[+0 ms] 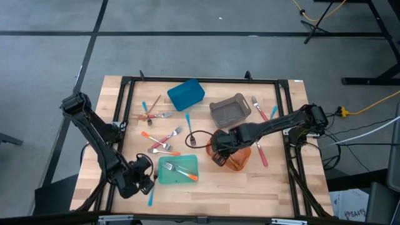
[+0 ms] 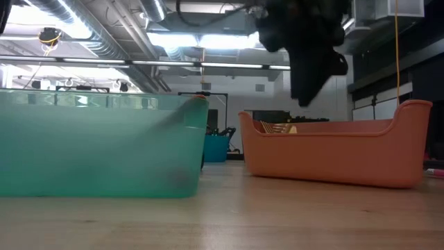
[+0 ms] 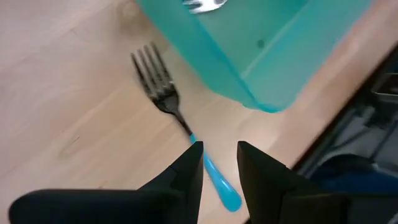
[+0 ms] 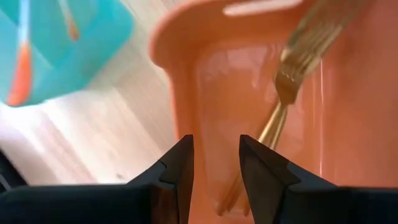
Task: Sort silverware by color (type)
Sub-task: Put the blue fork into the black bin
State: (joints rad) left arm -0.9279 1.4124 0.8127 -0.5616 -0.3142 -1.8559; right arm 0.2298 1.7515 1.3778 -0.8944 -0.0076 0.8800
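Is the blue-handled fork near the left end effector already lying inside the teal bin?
No, the blue-handled fork lies on the bare wooden table beside the teal bin, just ahead of the left end effector.

Left gripper (image 3: pixel 219 155) low, fingers parted; right gripper (image 4: pixel 215 152) apparently likewise.

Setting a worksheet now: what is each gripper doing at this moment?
Left gripper: open, empty, above the blue-handled fork beside the teal bin.
Right gripper: open, empty, over the orange bin holding a gold fork.
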